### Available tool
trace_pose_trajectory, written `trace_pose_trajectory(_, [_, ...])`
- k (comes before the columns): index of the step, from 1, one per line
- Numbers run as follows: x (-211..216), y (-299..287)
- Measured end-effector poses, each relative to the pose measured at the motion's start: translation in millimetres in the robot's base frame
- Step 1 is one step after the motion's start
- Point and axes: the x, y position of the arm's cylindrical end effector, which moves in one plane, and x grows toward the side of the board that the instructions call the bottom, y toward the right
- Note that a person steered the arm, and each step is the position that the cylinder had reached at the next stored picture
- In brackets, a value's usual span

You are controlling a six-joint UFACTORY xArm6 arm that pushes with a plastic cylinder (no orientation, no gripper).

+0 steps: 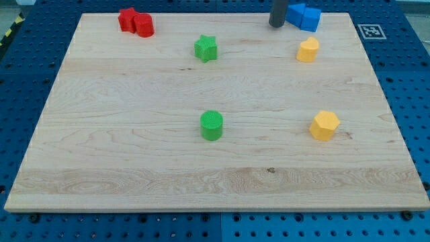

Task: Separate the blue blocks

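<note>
Two blue blocks sit touching each other at the view's top right of the wooden board: one (296, 13) on the left and a cube-like one (311, 19) on the right. My tip (276, 25) is at the lower end of the dark rod, just left of the left blue block, close to it or touching it.
Two red blocks (127, 18) (144, 25) touch at the view's top left. A green star (206, 48) and a green cylinder (211, 126) lie mid-board. Two yellow blocks (308, 50) (324, 125) lie on the right. The board's top edge (201, 13) is near the blue blocks.
</note>
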Motion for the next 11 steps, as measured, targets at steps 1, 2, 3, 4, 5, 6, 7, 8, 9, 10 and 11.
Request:
trace_pose_trajectory(1, [14.5,28.2])
trace_pose_trajectory(2, [28.4,70.0])
trace_pose_trajectory(3, [15.7,107.7])
trace_pose_trajectory(4, [-44.5,121.8])
trace_pose_trajectory(5, [-44.6,118.9])
trace_pose_trajectory(6, [-44.2,95.8])
trace_pose_trajectory(7, [-44.2,47.3])
trace_pose_trajectory(8, [-44.1,14.7])
trace_pose_trajectory(9, [-44.0,-1.7])
trace_pose_trajectory(10, [-43.2,-3.4])
trace_pose_trajectory(11, [-37.6,-3.1])
